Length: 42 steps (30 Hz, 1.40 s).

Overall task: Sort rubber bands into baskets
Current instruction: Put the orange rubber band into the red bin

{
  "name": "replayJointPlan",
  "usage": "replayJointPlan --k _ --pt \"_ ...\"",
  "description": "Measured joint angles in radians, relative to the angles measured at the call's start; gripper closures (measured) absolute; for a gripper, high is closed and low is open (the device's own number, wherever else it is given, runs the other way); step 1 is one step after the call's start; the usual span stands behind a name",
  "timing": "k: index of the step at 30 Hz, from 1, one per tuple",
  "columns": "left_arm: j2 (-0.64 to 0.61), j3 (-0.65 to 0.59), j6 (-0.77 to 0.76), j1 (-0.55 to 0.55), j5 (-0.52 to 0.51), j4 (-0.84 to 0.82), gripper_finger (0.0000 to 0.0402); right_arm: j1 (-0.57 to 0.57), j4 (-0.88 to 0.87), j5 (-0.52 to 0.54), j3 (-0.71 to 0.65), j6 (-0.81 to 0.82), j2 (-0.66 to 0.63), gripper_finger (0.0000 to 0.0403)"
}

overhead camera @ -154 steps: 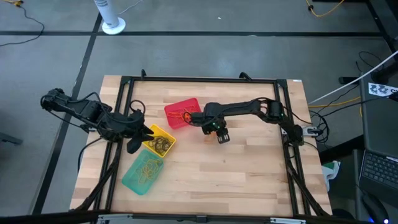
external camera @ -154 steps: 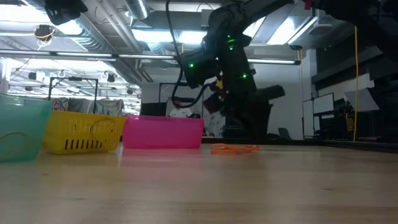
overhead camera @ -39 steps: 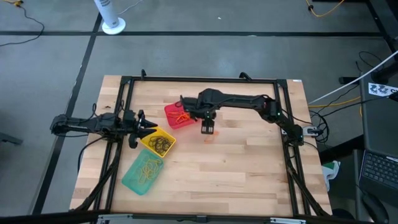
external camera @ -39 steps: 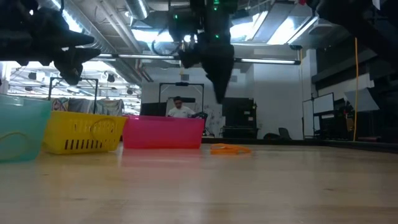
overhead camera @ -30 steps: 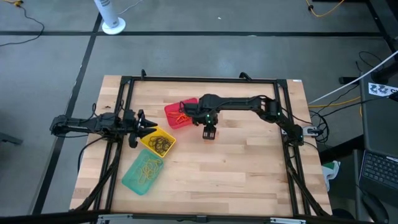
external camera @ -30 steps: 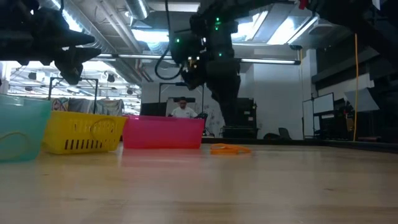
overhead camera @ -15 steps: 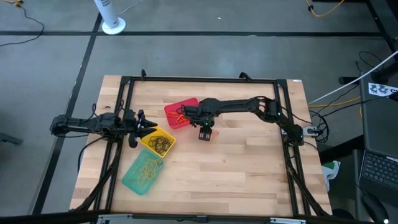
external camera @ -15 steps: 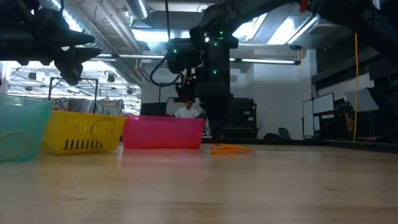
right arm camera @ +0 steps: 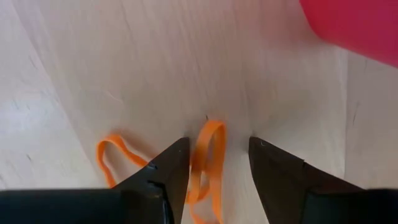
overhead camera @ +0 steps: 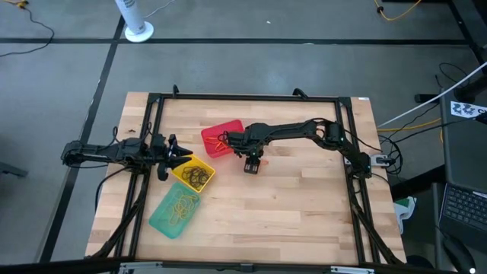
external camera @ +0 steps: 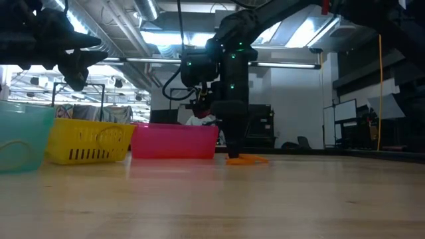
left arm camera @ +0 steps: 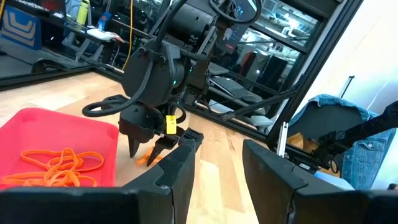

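Orange rubber band [right arm camera: 208, 163] lies on the table between the right pincer's [right arm camera: 214, 163] parted fingers.

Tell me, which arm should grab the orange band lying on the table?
The right. Its claw is open and down at the table, one fingertip on each side of the orange band. The left claw waits over by the yellow basket.

Three baskets sit in a diagonal row: red basket [overhead camera: 221, 139] holding orange rubber bands [left arm camera: 56, 167], yellow basket [overhead camera: 195, 172] holding dark bands [overhead camera: 198, 177], teal basket [overhead camera: 174, 211] holding yellowish bands [overhead camera: 179, 207]. Loose orange bands [right arm camera: 208, 163] lie flat just right of the red one.
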Motion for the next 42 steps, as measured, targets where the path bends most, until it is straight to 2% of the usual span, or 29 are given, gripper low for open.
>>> replayJointPlan --k 5,10,13,15,21,27,33,37,42 --pt "0.000 0.000 0.000 0.000 0.000 0.000 0.0270 0.000 0.002 0.000 0.000 0.002 0.000 0.0254" --pt "0.000 0.000 0.000 0.000 0.000 0.000 0.0270 0.000 -0.005 -0.001 0.001 0.005 0.000 0.0325" --pt "0.000 0.000 0.000 0.000 0.000 0.000 0.0270 0.000 -0.074 -0.007 0.019 0.022 0.003 0.0380" --pt "0.000 0.000 0.001 0.000 0.000 0.000 0.0270 0.000 -0.132 -0.008 0.039 0.021 0.005 0.0394" --pt "0.000 0.001 0.010 0.000 0.000 0.000 0.0270 0.000 -0.284 -0.008 0.175 0.021 0.005 0.0373" --pt "0.000 0.001 0.011 0.000 0.000 -0.006 0.0270 0.000 -0.364 -0.008 0.371 0.012 0.004 0.0397" --pt "0.000 0.001 0.011 0.000 0.000 -0.006 0.0270 -0.001 -0.205 0.031 0.507 -0.031 0.003 0.0384" --pt "0.000 0.001 0.010 0.000 0.000 -0.006 0.0270 -0.001 -0.046 0.089 0.515 -0.076 0.003 0.0383" --pt "0.000 0.001 0.054 0.000 0.000 -0.006 0.0270 -0.001 0.098 0.106 0.502 -0.089 0.003 0.0382"
